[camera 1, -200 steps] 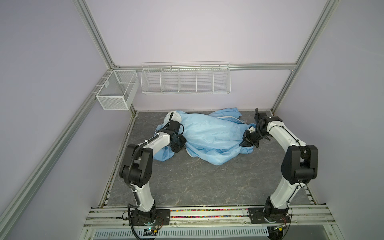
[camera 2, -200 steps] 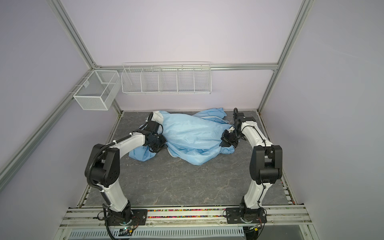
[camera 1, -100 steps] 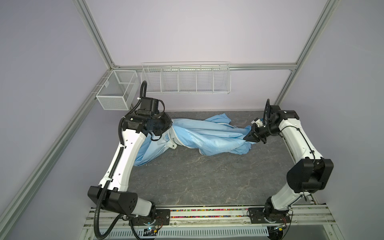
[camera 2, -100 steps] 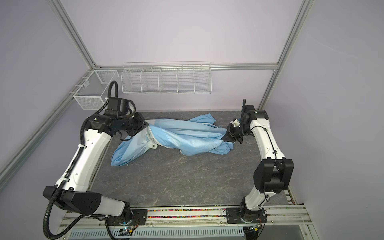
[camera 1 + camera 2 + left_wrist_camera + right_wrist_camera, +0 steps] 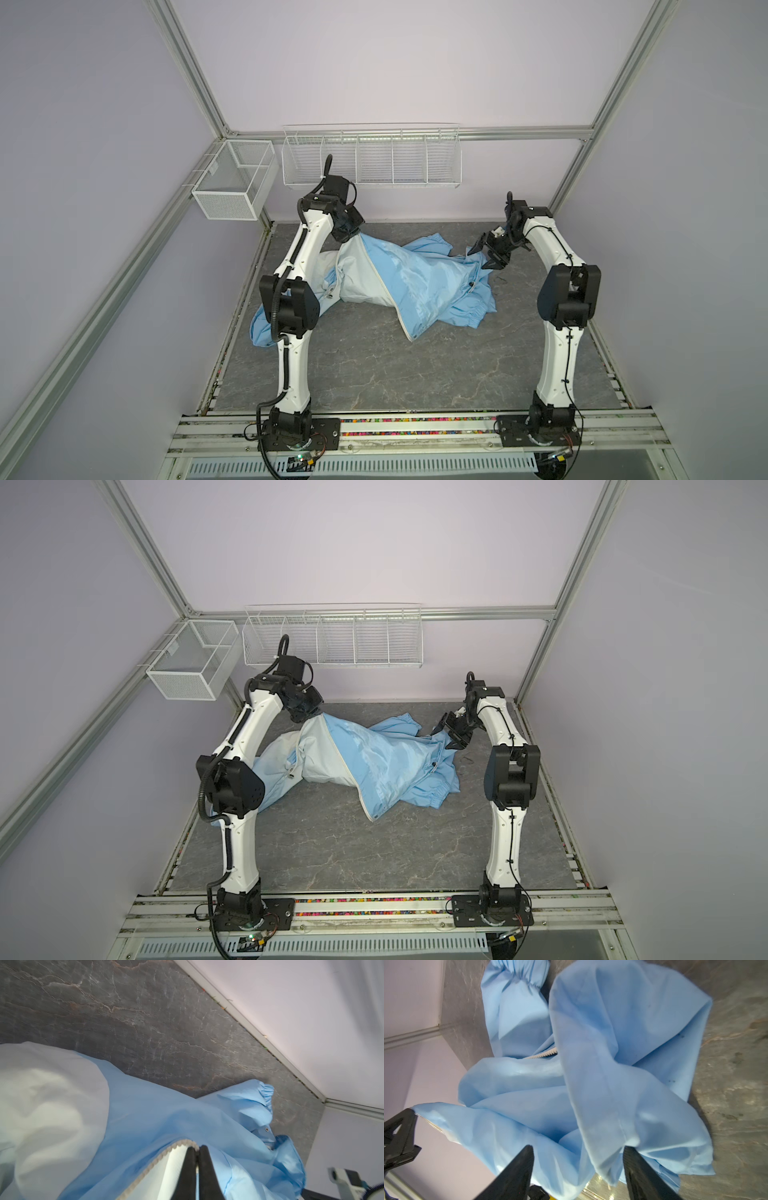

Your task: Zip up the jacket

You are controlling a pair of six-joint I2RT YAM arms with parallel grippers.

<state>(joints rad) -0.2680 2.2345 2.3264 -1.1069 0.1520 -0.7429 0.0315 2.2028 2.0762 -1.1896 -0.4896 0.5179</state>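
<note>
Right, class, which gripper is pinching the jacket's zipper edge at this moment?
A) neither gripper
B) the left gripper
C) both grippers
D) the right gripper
B: the left wrist view shows the left gripper shut on the cream zipper edge of the jacket, while the right gripper has its jaws wide apart.
</note>
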